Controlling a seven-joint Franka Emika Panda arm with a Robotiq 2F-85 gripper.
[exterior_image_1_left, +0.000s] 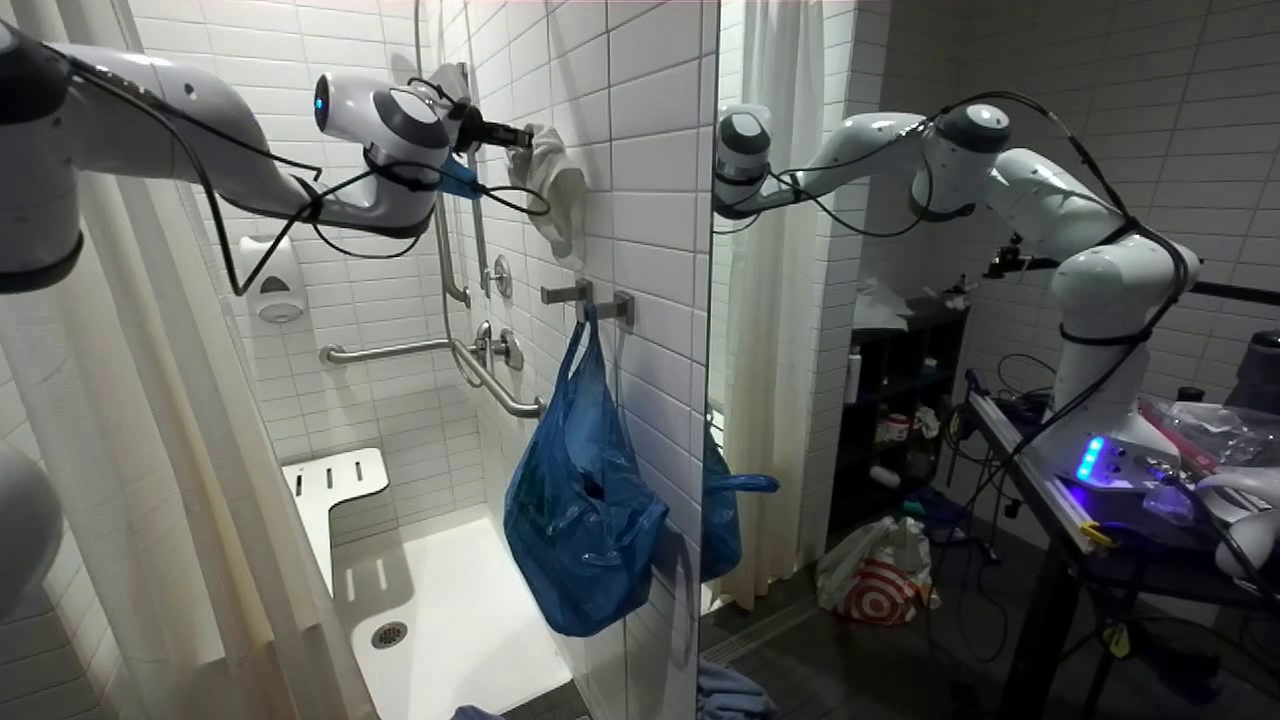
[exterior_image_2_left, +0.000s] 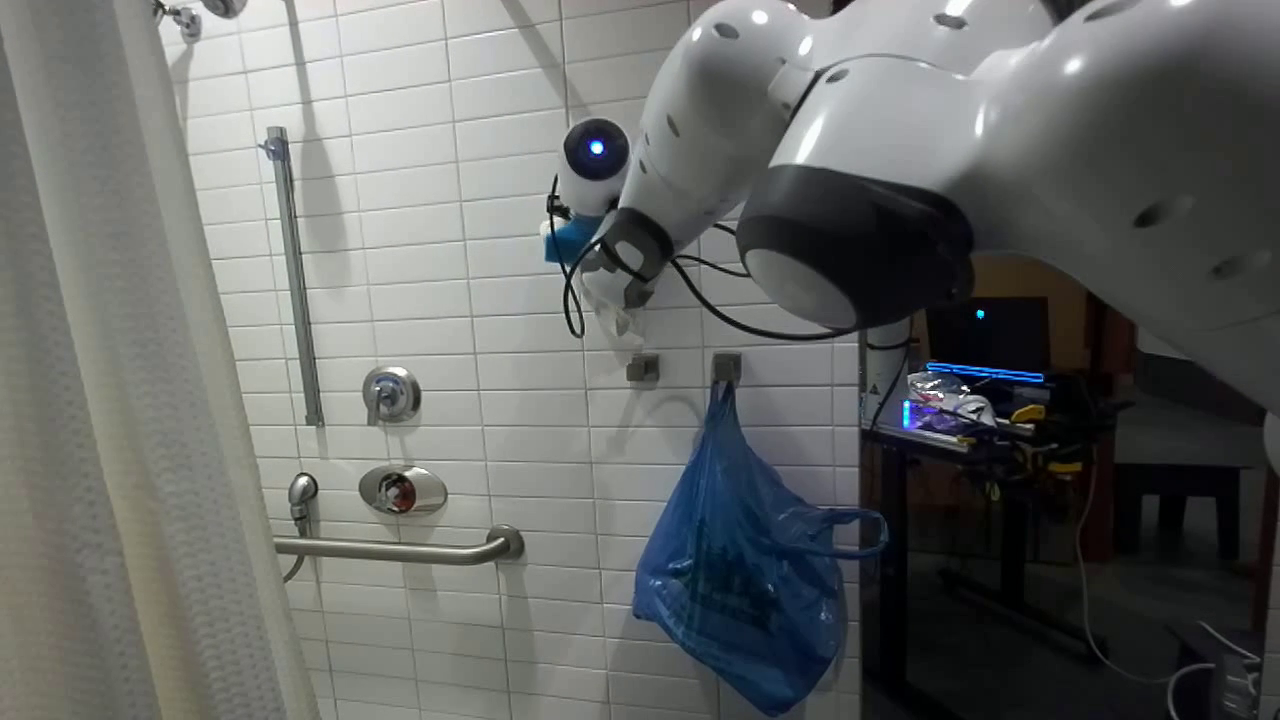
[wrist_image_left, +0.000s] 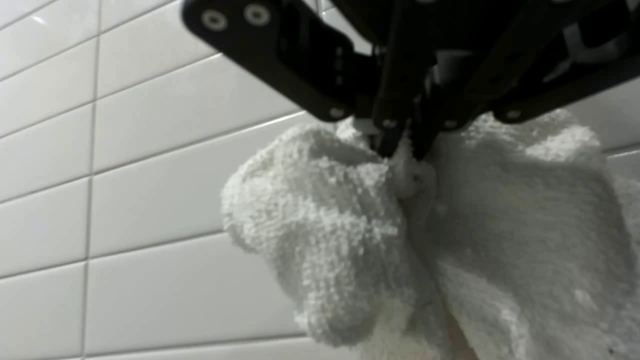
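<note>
My gripper (wrist_image_left: 404, 155) enters from the top of the wrist view and is shut on a white terry cloth (wrist_image_left: 320, 225). A fold of the cloth is pinched between the black fingertips, and the rest hangs down in loose bunches. In an exterior view the gripper (exterior_image_1_left: 524, 138) is beside the white tiled wall, with the cloth (exterior_image_1_left: 562, 195) hanging close to the wall above two metal hooks. The cloth (exterior_image_2_left: 615, 310) is partly hidden behind the wrist in an exterior view. A blue plastic bag (exterior_image_1_left: 590, 500) hangs from a hook (exterior_image_2_left: 727, 367); a neighbouring hook (exterior_image_2_left: 643, 368) bears nothing.
A cream shower curtain (exterior_image_1_left: 150, 400) hangs in front of the stall. Grab bars (exterior_image_2_left: 400, 550), a valve handle (exterior_image_2_left: 390, 395) and a vertical rail (exterior_image_2_left: 293, 280) are on the wall. A white shower seat (exterior_image_1_left: 350, 478) stands inside. A mirror (exterior_image_1_left: 1060, 90) reflects the arm.
</note>
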